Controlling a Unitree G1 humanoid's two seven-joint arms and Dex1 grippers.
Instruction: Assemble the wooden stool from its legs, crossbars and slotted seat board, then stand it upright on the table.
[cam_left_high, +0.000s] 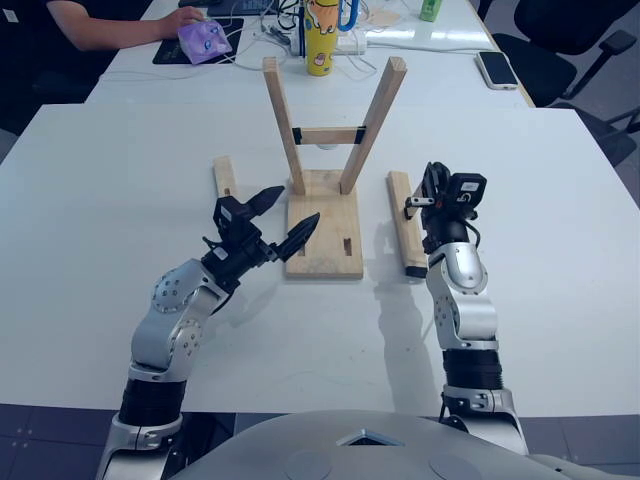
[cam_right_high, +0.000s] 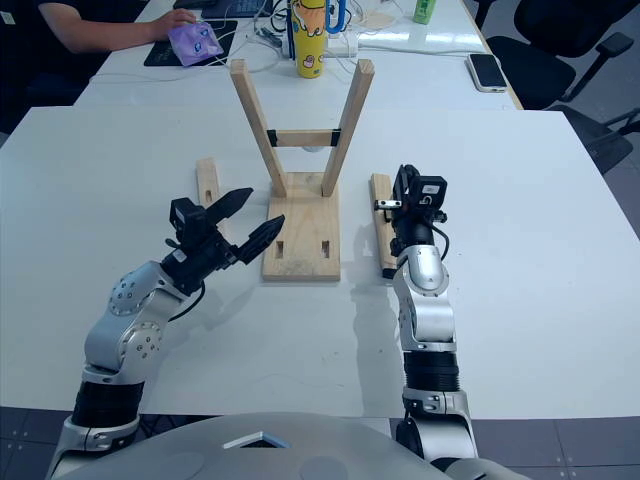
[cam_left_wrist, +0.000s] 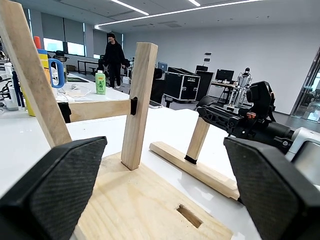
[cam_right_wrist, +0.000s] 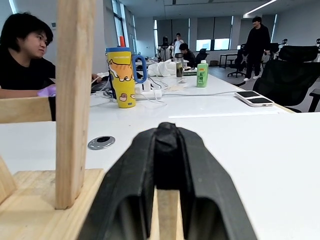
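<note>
The slotted seat board (cam_left_high: 325, 240) lies flat mid-table. Two legs (cam_left_high: 284, 120) stand in its far end, joined by a crossbar (cam_left_high: 328, 135). Just left of the board's near half, my left gripper (cam_left_high: 288, 212) hovers open and holds nothing; its pads (cam_left_wrist: 60, 185) frame the board in the left wrist view. A loose leg (cam_left_high: 224, 177) lies left of the board. Right of the board lies another leg (cam_left_high: 404, 222) with a short crossbar (cam_left_wrist: 197, 140) sticking up from it. My right gripper (cam_left_high: 432, 188) is nearly shut at the top of that crossbar (cam_right_wrist: 167, 212).
Behind the stool parts stand a yellow cup (cam_left_high: 321, 40) and cables. A phone (cam_left_high: 497, 68) lies at the back right. At the back left, a person's hand (cam_left_high: 180, 20) rests on a second table. White tabletop (cam_left_high: 560, 250) is bare on both sides.
</note>
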